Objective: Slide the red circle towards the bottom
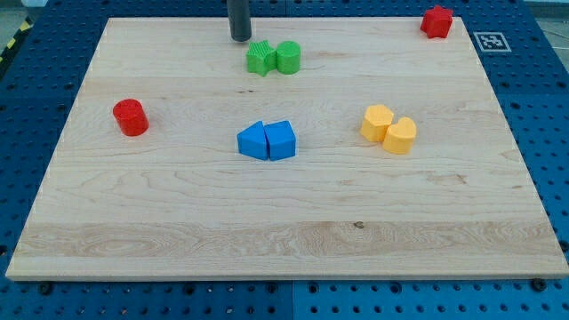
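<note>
Rod: dark, straight and upright, coming down from the view's top edge; my tip (241,38) rests on the board near its top edge, a little left of the middle.
Jaws: none on this arm, only the plain rod end, so nothing opens, closes or grips.
Tip and blocks: the tip stands just up and to the left of the green star (260,59), close to it, though I cannot tell whether they touch.
Red circle (131,116): a short round cylinder, alone on the board's left side, well down and to the left of the tip, touching nothing.
Count, red: two, the circle and a red star (436,21) far to the right of the tip, in the board's top right corner.
Count, green: two, the star and a green cylinder (288,57) touching on its right.
Count, blue: two angular blocks, the left blue block (252,141) and the right blue block (280,140), pressed together below the tip near the board's middle.
Count, yellow: two, a yellow hexagon (377,123) and a rounded yellow block (400,135), touching, down and to the right of the tip.
Board (293,249): pale wood with visible grain, smooth.
Blocks' finish: matte, solid colour.
Surround: blue perforated panel (533,107) around the board.
</note>
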